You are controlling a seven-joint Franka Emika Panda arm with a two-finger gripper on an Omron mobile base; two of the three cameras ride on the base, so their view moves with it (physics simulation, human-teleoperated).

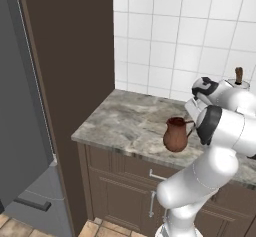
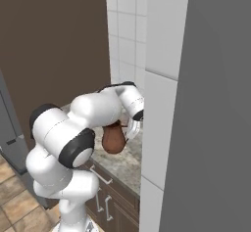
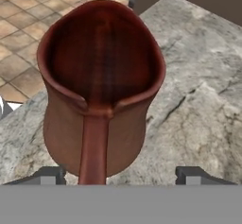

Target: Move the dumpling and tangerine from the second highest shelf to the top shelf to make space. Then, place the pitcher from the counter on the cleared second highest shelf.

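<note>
Standing on marbled counter [image 1: 125,121], pitcher [image 1: 176,135], white tiled wall [image 1: 175,36] behind

Arm [image 1: 210,176] is folding fwd at elbow, wrist angling down; gripper [image 3: 120,176] is sitting w/ jaws spread wide, fingertips [image 3: 47,176] apart.

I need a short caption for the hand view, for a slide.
Open gripper straddles the handle of the upright pitcher on the marbled counter.

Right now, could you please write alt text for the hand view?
A reddish-brown clay pitcher stands upright on the grey-brown marbled stone counter, seen from above with its handle facing the camera. The open gripper has one dark fingertip on each side of the handle.
</note>
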